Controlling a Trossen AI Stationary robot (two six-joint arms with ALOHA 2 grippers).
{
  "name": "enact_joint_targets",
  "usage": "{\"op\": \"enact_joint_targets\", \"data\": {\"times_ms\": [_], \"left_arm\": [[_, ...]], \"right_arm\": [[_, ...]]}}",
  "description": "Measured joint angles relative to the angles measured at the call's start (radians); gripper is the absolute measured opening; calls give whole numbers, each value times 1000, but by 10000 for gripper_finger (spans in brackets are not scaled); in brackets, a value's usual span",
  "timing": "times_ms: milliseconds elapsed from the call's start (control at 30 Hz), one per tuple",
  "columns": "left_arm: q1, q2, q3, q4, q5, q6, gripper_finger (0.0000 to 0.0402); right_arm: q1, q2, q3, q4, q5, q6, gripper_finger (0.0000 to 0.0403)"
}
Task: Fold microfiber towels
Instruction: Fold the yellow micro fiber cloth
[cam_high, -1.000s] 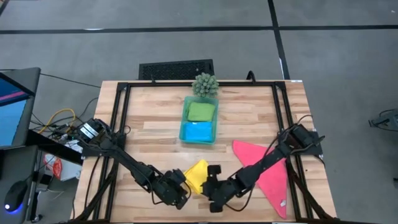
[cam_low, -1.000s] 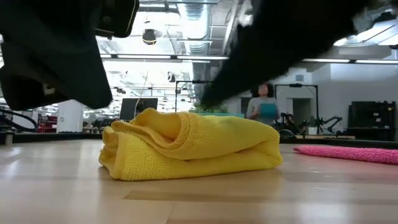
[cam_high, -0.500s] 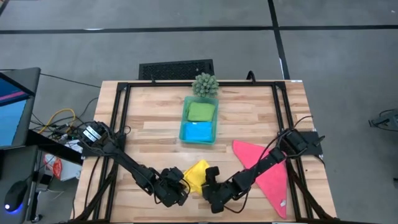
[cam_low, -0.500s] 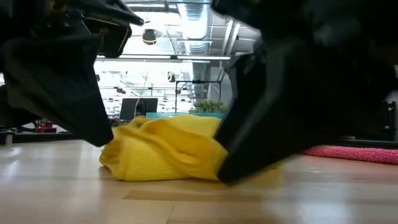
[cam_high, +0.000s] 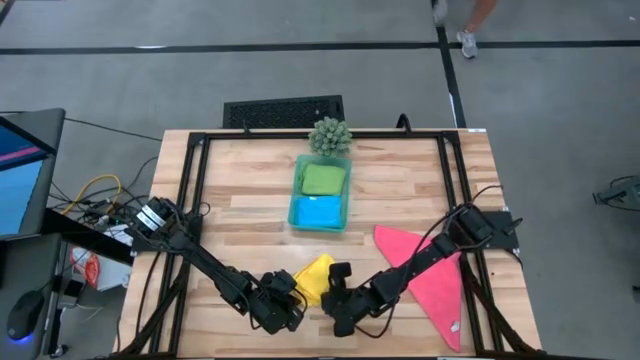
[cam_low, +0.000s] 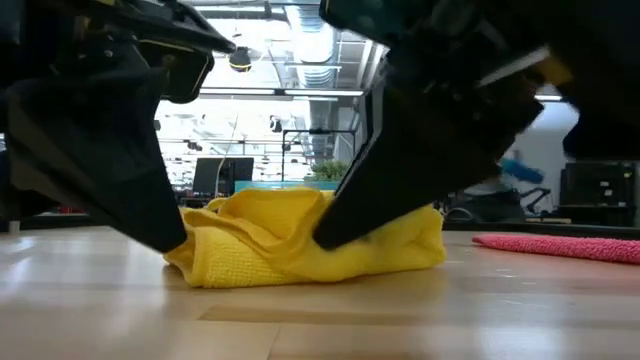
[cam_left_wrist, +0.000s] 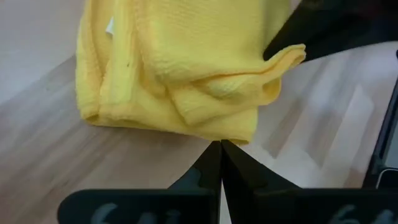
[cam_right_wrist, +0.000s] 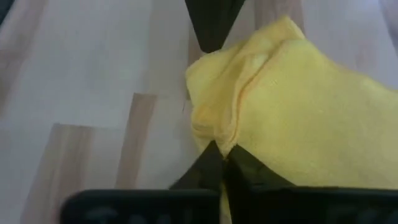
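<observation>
Change: right gripper (cam_high: 338, 297) has pressed into the yellow towel (cam_high: 314, 279), its fingers now pinching a fold.
Table (cam_high: 250, 200): pale wood planks, black frame.
Yellow towel: bunched near the front edge, between both grippers.
Left gripper (cam_high: 288, 300): clenched, tips at the towel's edge.
Pink towel (cam_high: 430, 280): flat, rightward.
Tray (cam_high: 320, 191): green and blue towels inside.
Room: person walking past.

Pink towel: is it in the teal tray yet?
No, the pink towel lies spread on the table, right of the tray, which holds only green and blue ones.
</observation>
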Motion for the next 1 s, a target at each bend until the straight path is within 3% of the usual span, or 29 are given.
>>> {"op": "enact_joint_targets", "data": {"times_ms": [67,367,600,833,1000], "left_arm": [[-1,0,1,5,-3,0,0],[-5,0,0,18,-32,-2,0],[-5,0,0,31,-22,-1,0],[-5,-2,15,31,56,0,0],[-5,-17,76,-34,162,47,0]], "right_arm": [[-4,-10,4,2,-6,4,14],[-4,-25,100,35,65,59,7],[-24,-10,108,-21,21,117,36],[-29,50,110,40,-73,111,41],[-37,48,109,31,-81,128,78]]}}
